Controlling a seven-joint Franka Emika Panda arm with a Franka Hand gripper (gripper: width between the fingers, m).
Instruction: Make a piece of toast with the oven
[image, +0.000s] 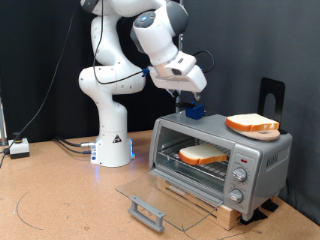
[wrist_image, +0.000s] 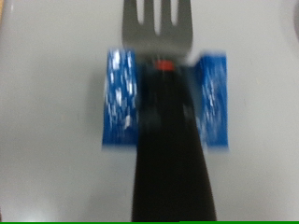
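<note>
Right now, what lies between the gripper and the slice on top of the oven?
In the exterior view, a small blue object on the silver top of the oven separates the gripper from that slice. The piece of toast lies inside on the rack.

The oven (image: 220, 155) mouth stands open, its glass door (image: 165, 197) dropped flat (handle outermost); a slice of bread (image: 205, 154) fills the rack, and another slice (image: 252, 124) occupies the roof.

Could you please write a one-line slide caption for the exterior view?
End effector over the open oven, one toast slice on its rack, another on top.
</note>
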